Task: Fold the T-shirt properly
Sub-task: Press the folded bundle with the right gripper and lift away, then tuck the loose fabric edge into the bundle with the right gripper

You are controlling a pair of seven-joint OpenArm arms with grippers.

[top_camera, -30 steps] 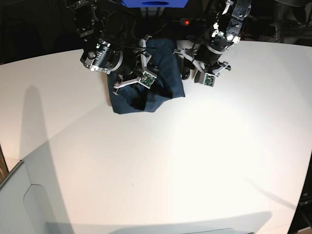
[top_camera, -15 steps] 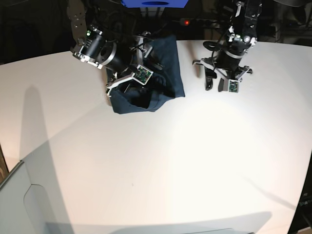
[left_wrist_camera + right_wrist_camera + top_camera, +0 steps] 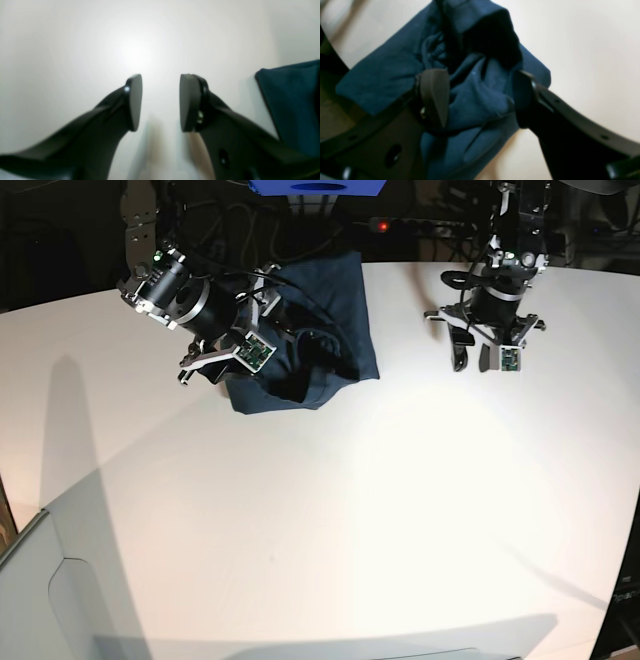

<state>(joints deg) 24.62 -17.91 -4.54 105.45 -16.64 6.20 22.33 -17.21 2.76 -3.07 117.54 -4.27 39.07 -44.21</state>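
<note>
The dark navy T-shirt (image 3: 320, 330) lies bunched into a rough, rumpled bundle at the far side of the white tabletop (image 3: 350, 520), close to the robot's base. The right end effector (image 3: 480, 97) hangs just over the near edge of that bundle with its fingers spread wide; in the right wrist view the creased blue cloth shows in the gap between the two dark pads (image 3: 435, 95), but neither pad is pressed into it, so nothing is pinched. A loose fold stands up at the near end of the heap, casting a deep shadow. The left end effector (image 3: 160, 102) is well off to the other side, over bare tabletop, its fingers parted with only white surface between them. In the left wrist view one corner of the T-shirt (image 3: 290, 105) shows at the edge, apart from that arm. In the base view both arms reach down from the back of the tabletop.
</note>
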